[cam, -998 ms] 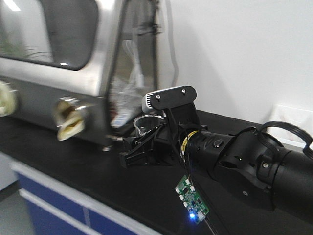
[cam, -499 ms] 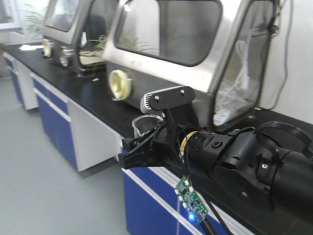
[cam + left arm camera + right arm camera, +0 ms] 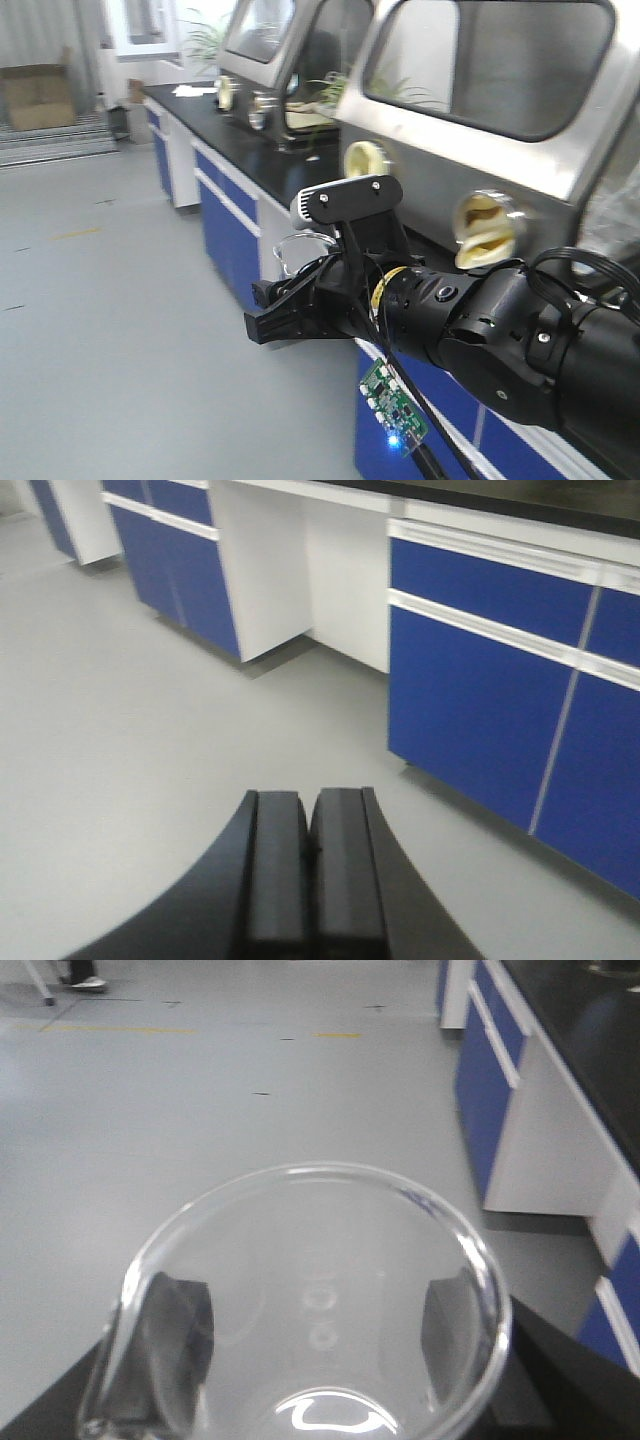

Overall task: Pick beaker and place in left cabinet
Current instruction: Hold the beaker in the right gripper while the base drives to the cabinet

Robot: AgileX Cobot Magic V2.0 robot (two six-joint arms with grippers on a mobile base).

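The clear beaker (image 3: 310, 1300) fills the right wrist view, its rim and pouring lip toward the camera. My right gripper (image 3: 315, 1335) is shut on it, with dark fingers (image 3: 182, 1332) pressing both sides of the glass. In the front view the beaker (image 3: 296, 250) sits upright in the right gripper (image 3: 288, 312), held in the air over the grey floor beside the bench. My left gripper (image 3: 310, 815) is shut and empty, pointing nearly level. The left cabinet is out of view.
A long black-topped bench (image 3: 262, 160) with blue doors (image 3: 480, 680) runs along the right. Steel glove boxes (image 3: 470, 110) with yellowish ports stand on it. Grey floor (image 3: 110, 300) lies to the left, a cardboard box (image 3: 38, 98) far back. A green circuit board (image 3: 393, 412) hangs under the arm.
The view has swung left, from a white wall and one glove box to the lab aisle and floor. The right gripper keeps the beaker in the same hold.
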